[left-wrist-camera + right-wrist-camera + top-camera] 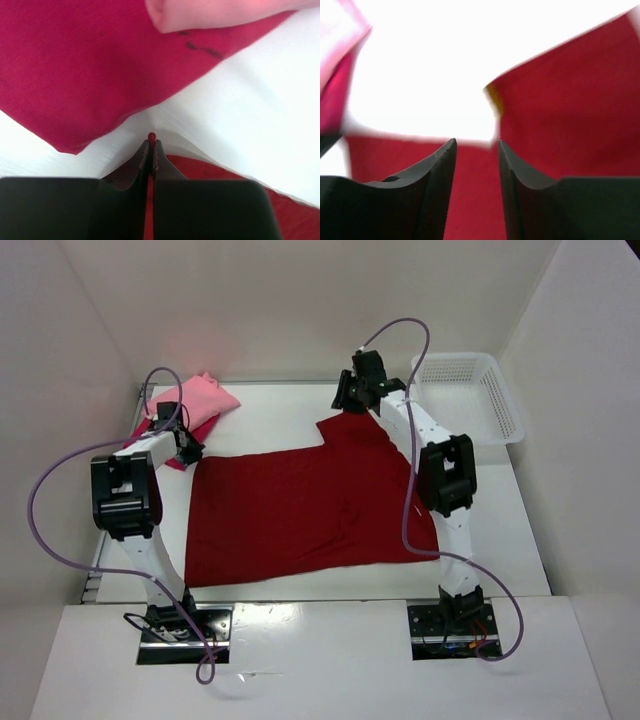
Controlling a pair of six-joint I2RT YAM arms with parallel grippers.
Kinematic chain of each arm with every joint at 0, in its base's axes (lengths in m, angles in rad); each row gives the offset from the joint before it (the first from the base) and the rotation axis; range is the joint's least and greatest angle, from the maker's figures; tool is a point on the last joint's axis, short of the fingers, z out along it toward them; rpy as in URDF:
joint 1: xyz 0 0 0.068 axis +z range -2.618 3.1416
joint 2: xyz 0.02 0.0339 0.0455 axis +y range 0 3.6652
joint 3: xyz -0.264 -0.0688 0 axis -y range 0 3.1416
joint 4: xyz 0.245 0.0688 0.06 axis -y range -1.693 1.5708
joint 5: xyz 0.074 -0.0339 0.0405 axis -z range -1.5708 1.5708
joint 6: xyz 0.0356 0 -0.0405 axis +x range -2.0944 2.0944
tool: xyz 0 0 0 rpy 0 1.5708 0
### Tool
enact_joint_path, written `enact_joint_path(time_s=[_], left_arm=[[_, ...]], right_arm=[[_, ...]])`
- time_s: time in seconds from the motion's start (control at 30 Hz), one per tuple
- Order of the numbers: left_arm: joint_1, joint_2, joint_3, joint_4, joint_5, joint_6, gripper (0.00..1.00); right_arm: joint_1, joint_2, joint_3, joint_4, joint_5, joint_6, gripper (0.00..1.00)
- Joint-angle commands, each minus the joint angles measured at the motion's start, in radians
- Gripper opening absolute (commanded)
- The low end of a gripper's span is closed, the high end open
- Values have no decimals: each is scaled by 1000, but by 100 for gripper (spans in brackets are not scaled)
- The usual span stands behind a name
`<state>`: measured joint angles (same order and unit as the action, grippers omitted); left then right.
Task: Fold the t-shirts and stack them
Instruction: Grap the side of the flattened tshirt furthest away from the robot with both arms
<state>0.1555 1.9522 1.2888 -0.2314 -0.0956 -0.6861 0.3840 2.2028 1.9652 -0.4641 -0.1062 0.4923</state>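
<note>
The dark maroon red t-shirt (300, 510) lies spread flat across the middle of the table. My left gripper (190, 452) is at its far left corner, shut on a thin fold of its red cloth (151, 136). The light pink t-shirt (195, 398) lies folded on the crimson-magenta t-shirt (207, 426) at the far left. Both show in the left wrist view, pink (210, 12) over magenta (75, 65). My right gripper (343, 405) is open over the maroon shirt's far sleeve (560, 100), with red cloth showing between its jaws (476, 145).
A white plastic mesh basket (490, 390) stands at the far right corner. White walls close in the table on the left, back and right. Purple cables loop from both arms.
</note>
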Motion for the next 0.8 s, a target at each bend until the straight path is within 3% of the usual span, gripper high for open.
enact_joint_path(time_s=[0.0,0.17,0.37,0.77], left_arm=[[-2,-88,1,32,43,-1,3],[-11,-104,41,29,82,31,1],[-30,-10,164,-2,82,59,0],[-39,37,199,-22,91,68,0]], right_arm=[[-43,139,189,-60,166,-69,46],[-86,323,440,-175,290,-106,59],[-118,527,774,-300,344,-124,62],[-128,647,851,-280,385,-144,64]])
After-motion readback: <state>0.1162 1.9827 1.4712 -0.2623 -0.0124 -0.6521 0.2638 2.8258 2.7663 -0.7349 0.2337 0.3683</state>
